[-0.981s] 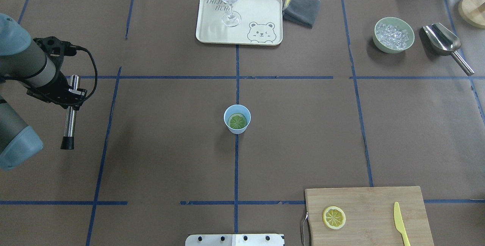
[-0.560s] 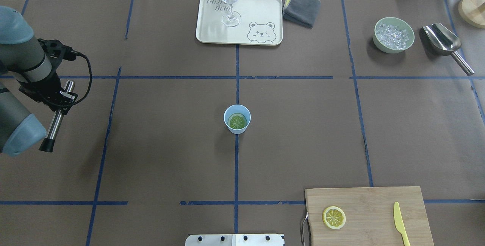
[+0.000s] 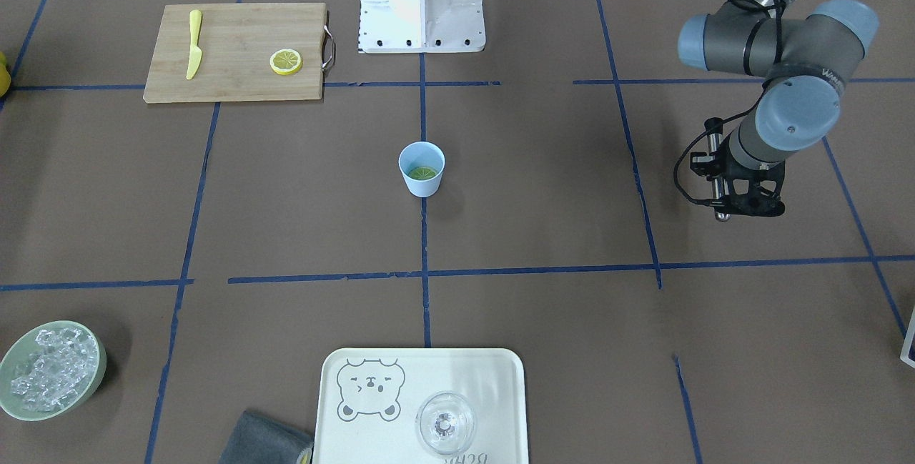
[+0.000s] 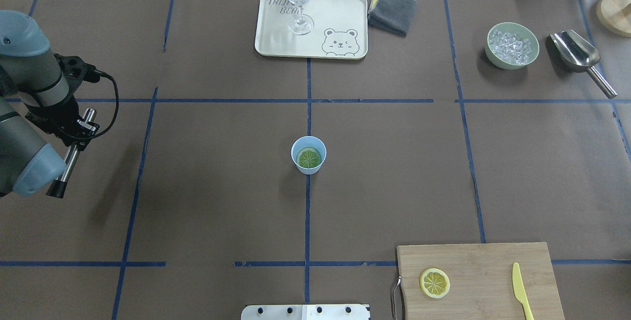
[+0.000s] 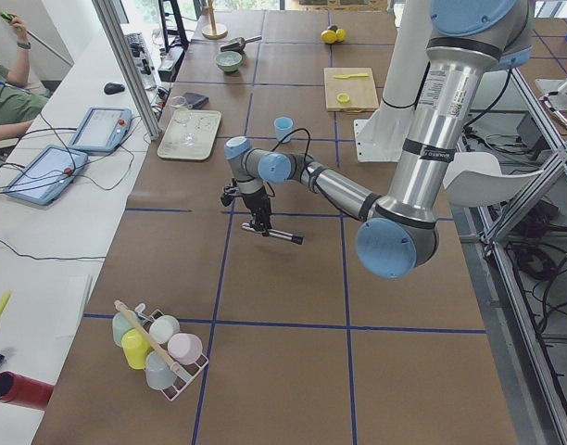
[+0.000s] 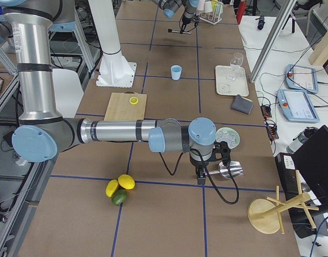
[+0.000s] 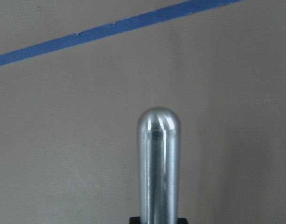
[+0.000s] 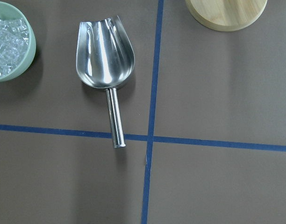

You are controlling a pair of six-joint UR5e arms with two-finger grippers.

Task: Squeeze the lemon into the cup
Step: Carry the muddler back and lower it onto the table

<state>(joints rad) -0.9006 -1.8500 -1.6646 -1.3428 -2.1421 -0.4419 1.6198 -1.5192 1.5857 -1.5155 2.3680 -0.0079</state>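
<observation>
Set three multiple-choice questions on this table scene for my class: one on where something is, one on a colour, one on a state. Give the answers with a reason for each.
1. Where does the yellow lemon slice lie?
A. In the cup
B. On the cutting board
C. On the tray

2. What colour is the slice inside the cup?
A. Green
B. Red
C. Purple

3. What is the left end effector doing?
A. Hanging open and empty
B. Holding a metal rod
C. Holding the knife

Answers:
1. B, the lemon slice sits flat on the cutting board.
2. A, the overhead view shows a green slice at the bottom of the cup.
3. B, the left end effector is closed around a metal rod with a black tip.
</observation>
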